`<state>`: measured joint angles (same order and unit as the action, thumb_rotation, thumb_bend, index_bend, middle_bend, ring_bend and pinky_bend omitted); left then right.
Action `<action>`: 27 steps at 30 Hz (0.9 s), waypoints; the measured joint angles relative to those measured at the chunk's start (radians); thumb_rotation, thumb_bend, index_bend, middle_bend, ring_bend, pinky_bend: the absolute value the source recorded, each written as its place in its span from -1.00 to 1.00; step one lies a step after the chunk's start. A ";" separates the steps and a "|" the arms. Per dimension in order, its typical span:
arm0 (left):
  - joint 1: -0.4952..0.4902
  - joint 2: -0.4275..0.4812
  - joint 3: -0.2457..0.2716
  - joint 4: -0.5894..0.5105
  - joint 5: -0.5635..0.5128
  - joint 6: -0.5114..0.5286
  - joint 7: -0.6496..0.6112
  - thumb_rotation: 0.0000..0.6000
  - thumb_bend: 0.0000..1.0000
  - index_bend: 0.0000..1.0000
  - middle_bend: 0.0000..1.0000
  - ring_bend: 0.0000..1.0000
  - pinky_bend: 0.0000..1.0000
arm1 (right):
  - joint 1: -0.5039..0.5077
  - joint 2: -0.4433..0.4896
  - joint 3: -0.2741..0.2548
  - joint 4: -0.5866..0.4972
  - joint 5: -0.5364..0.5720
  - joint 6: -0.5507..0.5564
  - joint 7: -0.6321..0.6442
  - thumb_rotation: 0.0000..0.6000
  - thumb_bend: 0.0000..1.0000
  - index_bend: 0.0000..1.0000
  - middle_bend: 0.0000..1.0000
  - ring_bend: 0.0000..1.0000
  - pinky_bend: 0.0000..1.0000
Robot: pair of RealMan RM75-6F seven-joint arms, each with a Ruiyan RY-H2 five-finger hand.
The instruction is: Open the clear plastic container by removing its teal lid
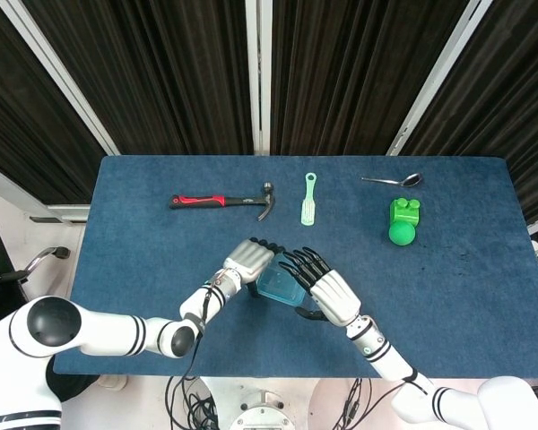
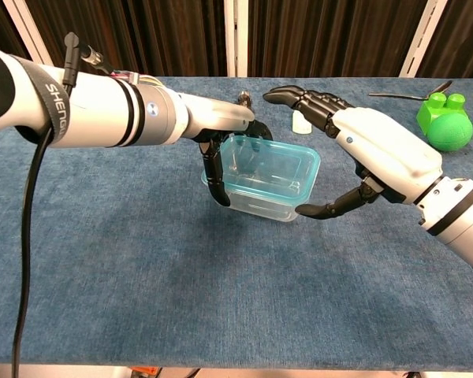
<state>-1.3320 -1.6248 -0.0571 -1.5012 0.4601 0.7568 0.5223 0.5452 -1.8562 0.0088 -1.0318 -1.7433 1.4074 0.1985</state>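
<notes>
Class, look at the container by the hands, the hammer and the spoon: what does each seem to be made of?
Container: clear, glossy plastic with a teal lid; you see through its walls. Hammer: dark, probably metal head, with a red and black handle that looks rubbery or plastic. Spoon: shiny silver, apparently metal, though it is small in the picture.

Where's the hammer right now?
In the head view the hammer lies at the table's far left, left of the green spatula, well beyond the container.

Dark pleated curtains, white struts behind.
</notes>
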 measured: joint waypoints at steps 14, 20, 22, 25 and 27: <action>0.007 -0.001 -0.001 -0.001 0.007 0.007 0.010 1.00 -1.00 -0.68 -0.53 -0.72 -0.63 | 0.013 0.002 0.008 0.002 0.010 -0.010 -0.004 1.00 -0.92 -1.00 -1.00 -1.00 -1.00; 0.009 -0.007 0.003 0.005 0.006 0.012 0.023 1.00 -1.00 -0.67 -0.53 -0.72 -0.63 | 0.020 0.011 0.014 -0.007 0.011 -0.006 0.002 1.00 -0.92 -1.00 -1.00 -1.00 -1.00; 0.009 -0.010 0.003 0.009 0.006 0.016 0.029 1.00 -1.00 -0.68 -0.53 -0.72 -0.63 | 0.021 0.015 0.016 -0.012 0.010 -0.002 0.002 1.00 -0.91 -1.00 -1.00 -1.00 -1.00; 0.010 -0.013 0.003 0.010 0.007 0.020 0.036 1.00 -1.00 -0.68 -0.53 -0.72 -0.63 | 0.023 0.020 0.019 -0.019 0.010 0.002 0.000 1.00 -0.91 -1.00 -1.00 -1.00 -1.00; 0.009 -0.014 0.002 0.011 0.006 0.020 0.040 1.00 -1.00 -0.68 -0.53 -0.72 -0.63 | 0.024 0.022 0.022 -0.021 0.012 0.006 -0.002 1.00 -0.91 -1.00 -1.00 -1.00 -1.00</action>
<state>-1.3227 -1.6391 -0.0550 -1.4907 0.4662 0.7768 0.5626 0.5689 -1.8342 0.0312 -1.0532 -1.7317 1.4136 0.1964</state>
